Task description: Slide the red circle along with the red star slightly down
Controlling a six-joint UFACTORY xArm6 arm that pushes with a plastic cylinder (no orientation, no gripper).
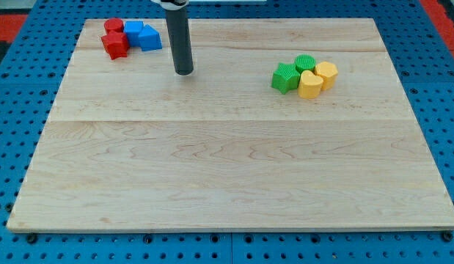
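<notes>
The red circle [114,26] sits at the view's top left of the wooden board, with the red star [115,45] touching it just below. My tip [183,72] is the lower end of a dark rod coming down from the view's top. It stands on the board to the right of and a little below the red star, well apart from both red blocks.
Two blue blocks [133,30] [149,37] sit against the right side of the red pair, between it and my tip. At the view's right a green star [284,77], a green circle [305,64] and two yellow blocks [310,85] [326,74] are clustered. The wooden board [227,176] lies on a blue pegboard.
</notes>
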